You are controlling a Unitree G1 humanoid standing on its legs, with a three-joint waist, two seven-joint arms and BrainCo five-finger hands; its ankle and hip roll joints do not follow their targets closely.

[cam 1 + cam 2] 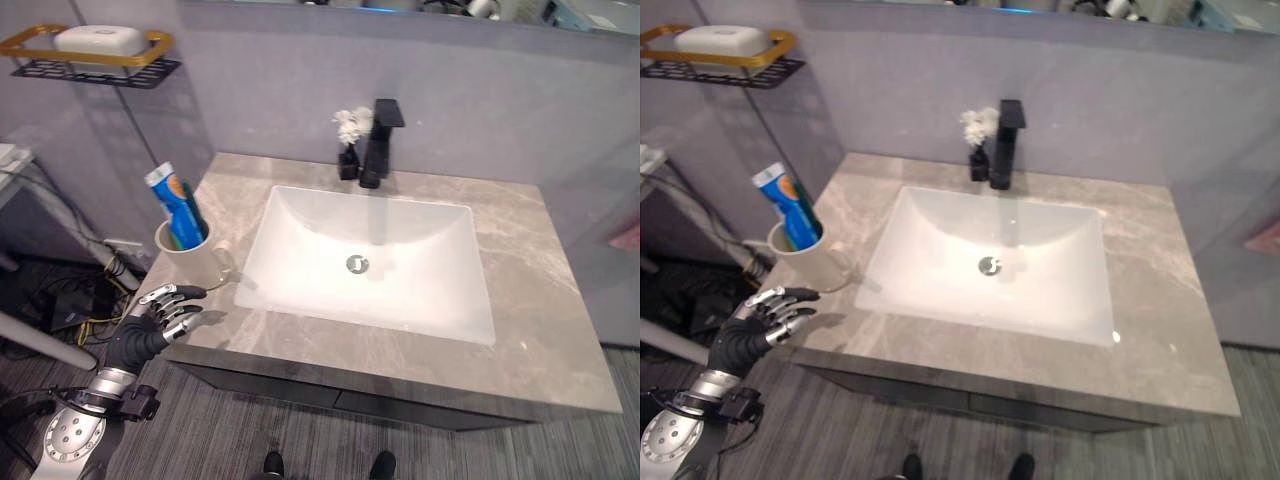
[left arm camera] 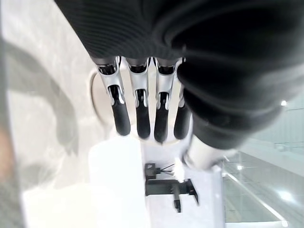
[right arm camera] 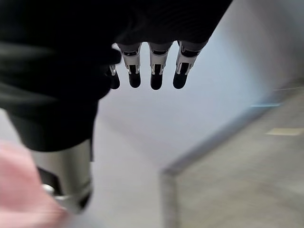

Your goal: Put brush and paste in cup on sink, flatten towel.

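Already paste (image 1: 176, 205) stands in cup (image 1: 190, 258); left hand (image 1: 160, 315) relaxed, empty, beside.

The counter (image 1: 540, 300) looks like grey veined stone with a smooth, faintly sheened finish. The sink basin (image 1: 300, 250) is glossy white, probably ceramic. The faucet (image 1: 378, 145) is matt black metal. The cup (image 1: 190, 262) appears smooth glazed white.

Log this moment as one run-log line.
left robot hand: open, beside cup | paste: in cup | right robot hand: open, off counter
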